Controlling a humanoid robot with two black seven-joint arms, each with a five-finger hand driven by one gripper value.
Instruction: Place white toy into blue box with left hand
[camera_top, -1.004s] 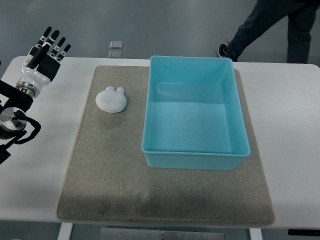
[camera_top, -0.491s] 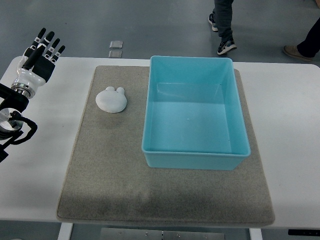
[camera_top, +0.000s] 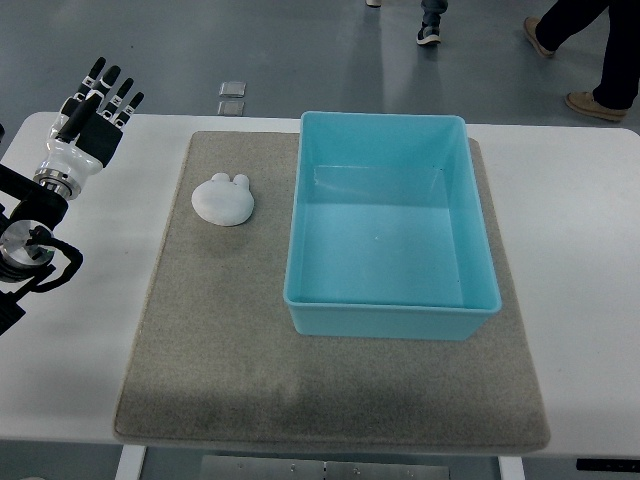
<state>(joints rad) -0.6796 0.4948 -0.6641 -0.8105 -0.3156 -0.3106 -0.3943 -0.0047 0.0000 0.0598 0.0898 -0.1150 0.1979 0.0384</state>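
A white rounded toy (camera_top: 223, 199) with two small ears lies on the grey mat (camera_top: 210, 330), just left of the blue box (camera_top: 391, 225). The box is empty and stands upright on the mat's right half. My left hand (camera_top: 96, 108) hovers over the table's far left corner, well left of the toy, with its black-tipped fingers (camera_top: 110, 85) spread and holding nothing. Its arm (camera_top: 30, 225) runs down the left edge. The right arm does not show.
The white table (camera_top: 580, 260) extends beyond the mat on both sides. Two small square plates (camera_top: 231, 97) lie on the floor behind the table. People's legs and shoes (camera_top: 585, 60) show on the floor at the top right.
My left hand has shifted slightly right and toward the toy since half a second ago. The people behind the table have walked on. Toy and box have not moved.
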